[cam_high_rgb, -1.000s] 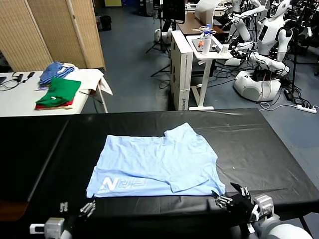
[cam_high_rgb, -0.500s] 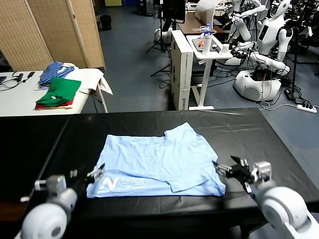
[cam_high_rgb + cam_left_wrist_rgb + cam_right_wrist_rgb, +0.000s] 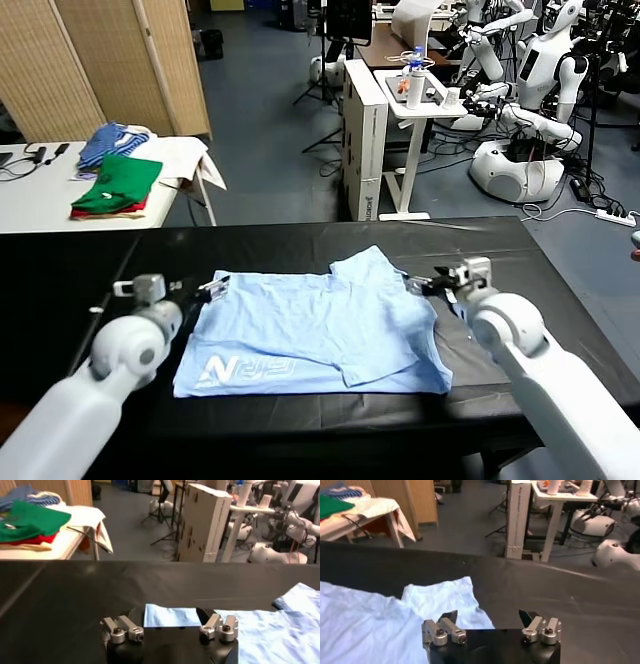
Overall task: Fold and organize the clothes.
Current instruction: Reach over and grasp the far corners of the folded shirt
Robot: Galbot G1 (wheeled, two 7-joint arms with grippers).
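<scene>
1. The T-shirt [image 3: 315, 325] was light sky-blue and short-sleeved, lying flat but wrinkled on the black worktop [image 3: 520, 270], roughly at its middle.
2. White block lettering showed along the shirt's near edge on the robot's left side, and part of the cloth was folded over itself toward the right, leaving a stepped edge near the front.
3. One sleeve stuck out at the far right corner, where the cloth rose to a point.
4. The left hand [image 3: 212, 290] hovered at the shirt's far left corner, its fingers spread wide and holding nothing; in the left wrist view that corner of the shirt [image 3: 170, 616] lay just between the spread fingers of the left hand [image 3: 171, 625].
5. The right hand [image 3: 432, 285] was at the far right side of the shirt, beside the sleeve, also wide open and empty; in the right wrist view the sleeve [image 3: 445, 600] lay just under and ahead of one finger of the right hand [image 3: 489, 621].
6. Whether either hand touched the cloth could not be told.
7. Beyond the worktop, on the robot's left, a white side table [image 3: 30, 195] carried folded green-and-red garments [image 3: 118, 187] and a blue striped cloth pile [image 3: 108, 143].
</scene>
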